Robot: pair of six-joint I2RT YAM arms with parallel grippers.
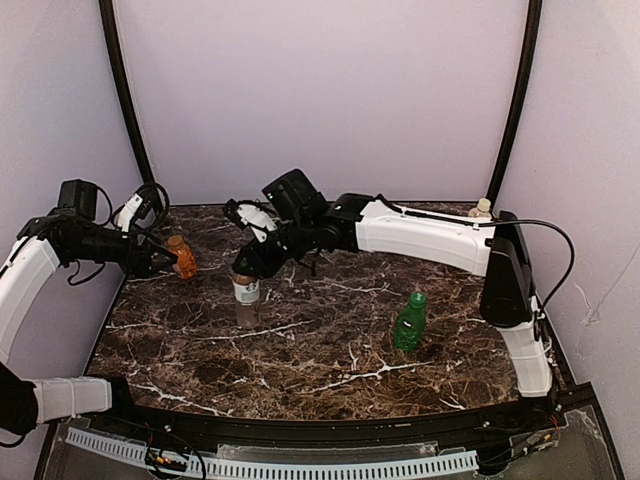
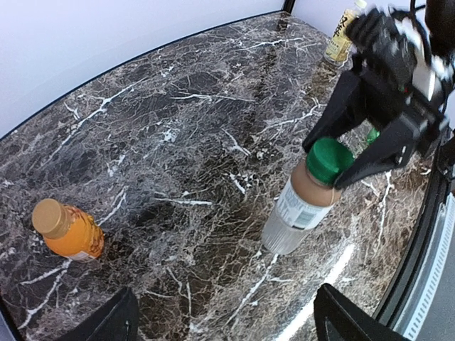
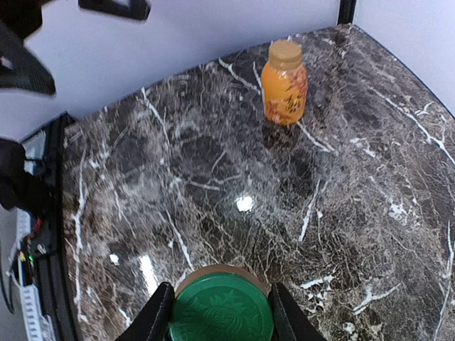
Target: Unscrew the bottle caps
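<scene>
My left gripper [image 2: 226, 316] hangs over the marble table [image 2: 185, 121]. Its jaws are spread wide, with nothing between them. The orange bottle [image 2: 71, 234] stands ahead of these jaws and outside their left finger, near but not touching. Its tan-gold cap [image 2: 48, 217] is screwed on.

Farther right, ahead of the same jaws and past their right finger, stands the brown bottle [image 2: 298, 206]. My right gripper [image 3: 217, 288] sits over the top of it. Those jaws stand narrow, with the fingers [image 3: 158, 320] set against opposite sides of the dark green cap [image 3: 222, 316]. The cap is held between them while it sits on the bottle's neck. Seen from these right jaws, the orange bottle is straight ahead and well apart.

To the right of the right jaws, well apart and back toward my bases, the green bottle [image 1: 408, 328] stands upright with its bright green cap [image 1: 418, 298] on.

Farther right again, a small pale bottle [image 1: 481, 212] stands in the table's far corner behind my right arm. It carries the pale yellow cap [image 1: 484, 203], which is too small to show more.
</scene>
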